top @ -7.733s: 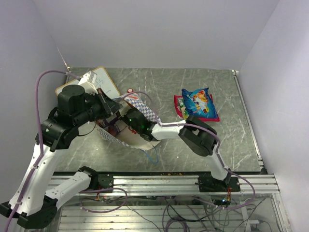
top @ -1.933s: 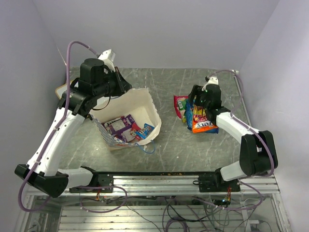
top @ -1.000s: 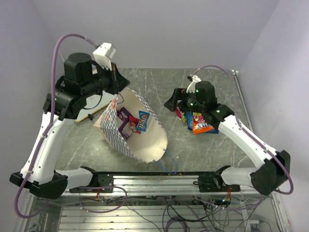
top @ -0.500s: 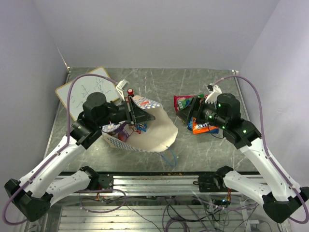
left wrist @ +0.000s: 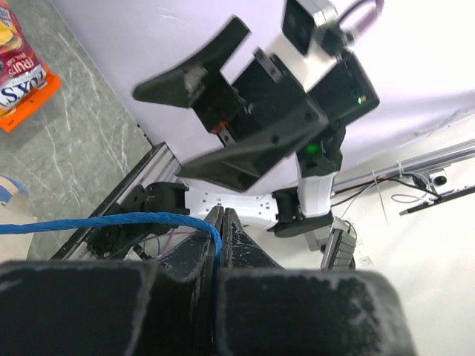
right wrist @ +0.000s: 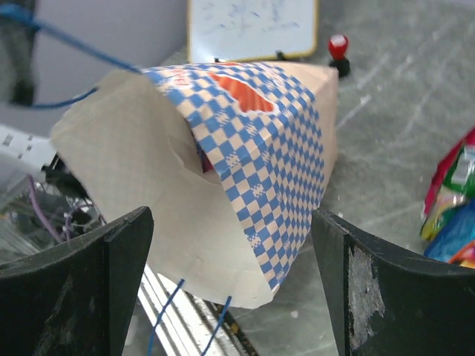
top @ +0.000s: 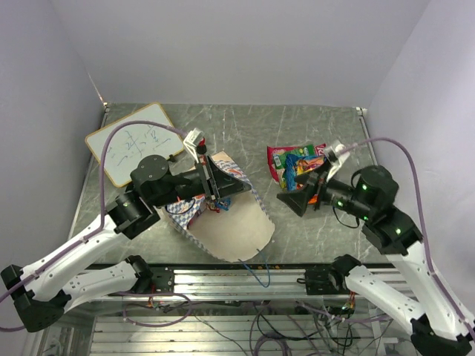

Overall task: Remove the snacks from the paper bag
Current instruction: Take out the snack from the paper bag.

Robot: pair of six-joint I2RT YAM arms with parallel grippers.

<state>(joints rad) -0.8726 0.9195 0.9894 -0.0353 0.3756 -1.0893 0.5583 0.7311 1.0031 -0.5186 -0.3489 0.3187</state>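
Note:
The paper bag (top: 236, 226) lies tipped on the table, its mouth toward the front edge. My left gripper (top: 215, 194) is above it, shut on the bag's blue cord handle (left wrist: 111, 221), which runs between the closed fingertips (left wrist: 230, 226). In the right wrist view the bag (right wrist: 274, 141) fills the middle, and a bit of a packet (right wrist: 202, 159) shows inside its mouth. Several snacks (top: 297, 159) lie in a pile on the table right of the bag. My right gripper (top: 297, 196) hangs open beside that pile, facing the bag, with nothing between its fingers (right wrist: 349, 252).
A white writing board (top: 133, 144) lies at the back left. A small red-capped bottle (right wrist: 338, 46) stands behind the bag. The table's metal front rail (top: 245, 278) runs just below the bag's mouth. Snack packets (right wrist: 453, 215) sit at the right edge of the right wrist view.
My left gripper has shifted right and down with the handle, tipping the bag's mouth further toward the front. The right arm has risen and moved right, its gripper now open beside the snack pile.

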